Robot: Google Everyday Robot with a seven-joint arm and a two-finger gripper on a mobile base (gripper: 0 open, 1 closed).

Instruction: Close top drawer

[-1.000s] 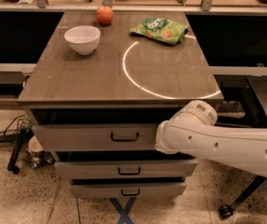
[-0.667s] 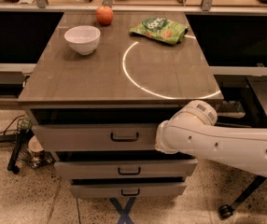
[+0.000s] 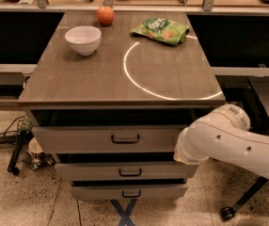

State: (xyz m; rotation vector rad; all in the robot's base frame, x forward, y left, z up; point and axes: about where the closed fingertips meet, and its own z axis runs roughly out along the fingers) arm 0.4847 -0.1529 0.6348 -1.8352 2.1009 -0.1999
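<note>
The top drawer (image 3: 78, 140) sits just under the table top (image 3: 97, 79), pulled out a little. The white arm (image 3: 238, 142) reaches in low from the right, and its gripper (image 3: 180, 149) is at the right end of the drawer's front. I cannot tell if the gripper is spread or pressed together.

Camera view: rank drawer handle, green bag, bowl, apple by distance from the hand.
The hand is at the right end of the top drawer.
1. drawer handle, to its left
2. green bag, back right
3. bowl and apple, back left: too close to call
</note>
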